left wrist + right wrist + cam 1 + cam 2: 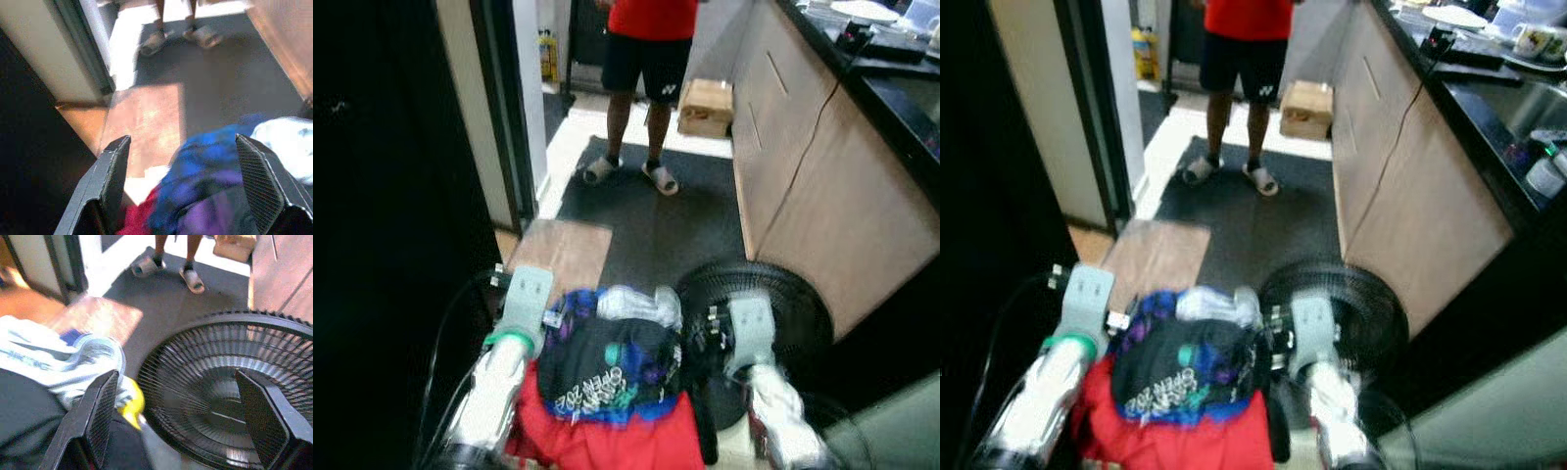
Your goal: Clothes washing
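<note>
A bundle of clothes (607,382) rests between my two forearms, close to my body. It holds a red garment (607,441), a black and blue printed one (607,377) and a pale grey one (636,304) on top. In the left wrist view my left gripper (183,186) is open, its fingers wide apart, with blue and purple cloth (215,186) beneath them. My right gripper (181,416) is also open; the pale garment (54,362) lies by one finger and a slatted basket fills the space past the other.
A black laundry basket stands on the floor at front right. A person (646,59) in a red top and sandals stands ahead on a dark mat (656,215). Wooden cabinets (822,176) line the right, a door frame (504,117) the left. A cardboard box (705,106) sits beyond.
</note>
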Controlling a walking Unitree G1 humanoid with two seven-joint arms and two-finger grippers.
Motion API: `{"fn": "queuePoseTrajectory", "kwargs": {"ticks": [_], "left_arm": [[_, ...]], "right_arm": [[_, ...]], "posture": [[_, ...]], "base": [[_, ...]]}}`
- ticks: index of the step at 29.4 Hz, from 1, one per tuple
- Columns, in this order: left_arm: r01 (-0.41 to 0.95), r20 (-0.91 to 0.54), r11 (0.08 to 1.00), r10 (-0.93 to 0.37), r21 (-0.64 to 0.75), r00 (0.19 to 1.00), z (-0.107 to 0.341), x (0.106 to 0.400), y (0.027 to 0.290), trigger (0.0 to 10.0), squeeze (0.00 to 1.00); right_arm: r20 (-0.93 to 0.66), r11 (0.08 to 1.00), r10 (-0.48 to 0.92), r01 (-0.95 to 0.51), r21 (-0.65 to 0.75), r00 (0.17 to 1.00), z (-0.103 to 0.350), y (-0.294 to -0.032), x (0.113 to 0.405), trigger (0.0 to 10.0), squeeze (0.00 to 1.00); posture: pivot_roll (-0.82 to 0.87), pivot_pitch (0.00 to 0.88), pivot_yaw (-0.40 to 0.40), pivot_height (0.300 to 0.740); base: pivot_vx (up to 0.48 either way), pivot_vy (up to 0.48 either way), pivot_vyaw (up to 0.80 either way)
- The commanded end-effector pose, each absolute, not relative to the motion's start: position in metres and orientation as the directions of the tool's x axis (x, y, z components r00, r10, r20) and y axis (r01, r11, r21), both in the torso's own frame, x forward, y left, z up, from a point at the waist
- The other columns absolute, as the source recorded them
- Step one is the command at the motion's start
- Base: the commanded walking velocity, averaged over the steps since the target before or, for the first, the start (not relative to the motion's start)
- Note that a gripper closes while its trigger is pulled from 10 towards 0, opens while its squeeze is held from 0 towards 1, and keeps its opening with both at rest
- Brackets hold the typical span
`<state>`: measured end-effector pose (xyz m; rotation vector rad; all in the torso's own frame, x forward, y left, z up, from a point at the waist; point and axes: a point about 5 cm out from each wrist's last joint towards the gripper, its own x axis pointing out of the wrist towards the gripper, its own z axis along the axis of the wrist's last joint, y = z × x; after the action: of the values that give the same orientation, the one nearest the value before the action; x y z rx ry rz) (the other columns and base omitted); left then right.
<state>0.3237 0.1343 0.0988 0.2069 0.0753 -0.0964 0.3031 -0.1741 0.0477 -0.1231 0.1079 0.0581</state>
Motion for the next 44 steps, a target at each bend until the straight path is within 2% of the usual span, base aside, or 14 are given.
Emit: {"fn": "queuePoseTrajectory", "kwargs": {"ticks": [1,10,12,14,16,19,26,34,37,44], "left_arm": [[0.075,-0.137,0.979,-0.05,0.187,0.989,0.089,0.319,0.147,10.0,0.0],[0.059,-0.114,0.989,-0.044,0.135,0.993,0.1,0.327,0.15,10.0,0.0],[0.076,-0.11,0.987,-0.061,0.14,0.992,0.101,0.328,0.149,10.0,0.0],[0.152,-0.118,0.978,-0.136,0.141,0.984,0.1,0.327,0.14,10.0,0.0],[0.152,-0.118,0.978,-0.136,0.141,0.984,0.1,0.327,0.14,10.0,0.0],[0.225,-0.119,0.964,-0.209,0.143,0.971,0.099,0.322,0.126,10.0,0.0],[0.244,-0.128,0.961,-0.227,0.131,0.965,0.097,0.322,0.118,10.0,0.0],[0.392,-0.238,0.91,-0.355,0.135,0.904,0.076,0.318,0.096,10.0,0.0],[0.416,-0.295,0.9,-0.365,0.13,0.883,0.065,0.316,0.094,10.0,0.0],[0.428,-0.323,0.894,-0.37,0.131,0.871,0.06,0.315,0.092,10.0,0.0]], "right_arm": [[-0.109,0.991,0.065,-0.077,-0.112,0.992,0.047,-0.169,0.302,10.0,0.0],[-0.002,0.98,0.108,-0.107,-0.169,0.994,0.07,-0.155,0.313,10.0,0.0],[0.02,0.979,0.107,-0.102,-0.175,0.994,0.075,-0.153,0.317,10.0,0.0],[0.056,0.979,0.099,-0.087,-0.185,0.993,0.087,-0.152,0.324,10.0,0.0],[0.056,0.979,0.099,-0.087,-0.185,0.993,0.087,-0.152,0.324,10.0,0.0],[0.096,0.977,0.109,-0.089,-0.192,0.989,0.099,-0.15,0.33,10.0,0.0],[0.074,0.972,0.112,-0.094,-0.217,0.991,0.093,-0.148,0.328,10.0,0.0],[0.001,0.964,0.064,-0.061,-0.259,0.998,0.08,-0.159,0.328,10.0,0.0],[-0.031,0.962,0.058,-0.064,-0.266,0.998,0.074,-0.164,0.326,10.0,0.0],[-0.088,0.955,0.051,-0.075,-0.287,0.995,0.062,-0.172,0.32,10.0,0.0]], "posture": [[0.08,0.033,-0.006,0.74],[0.08,0.05,-0.004,0.74],[0.08,0.05,-0.004,0.74],[0.08,0.05,-0.004,0.74],[0.08,0.05,-0.004,0.74],[0.08,0.061,-0.001,0.74],[0.08,0.079,0.0,0.74],[0.08,0.117,0.005,0.74],[0.08,0.127,0.009,0.74],[0.08,0.164,0.041,0.74]], "base": [[0.0,0.0,0.0],[0.0,0.0,0.0],[0.0,0.0,0.0],[0.0,0.0,0.0],[0.0,0.0,0.0],[0.0,0.0,0.0],[0.0,0.0,0.0],[0.0,0.0,0.0],[0.0,0.0,0.0],[0.0,0.0,0.0]]}}
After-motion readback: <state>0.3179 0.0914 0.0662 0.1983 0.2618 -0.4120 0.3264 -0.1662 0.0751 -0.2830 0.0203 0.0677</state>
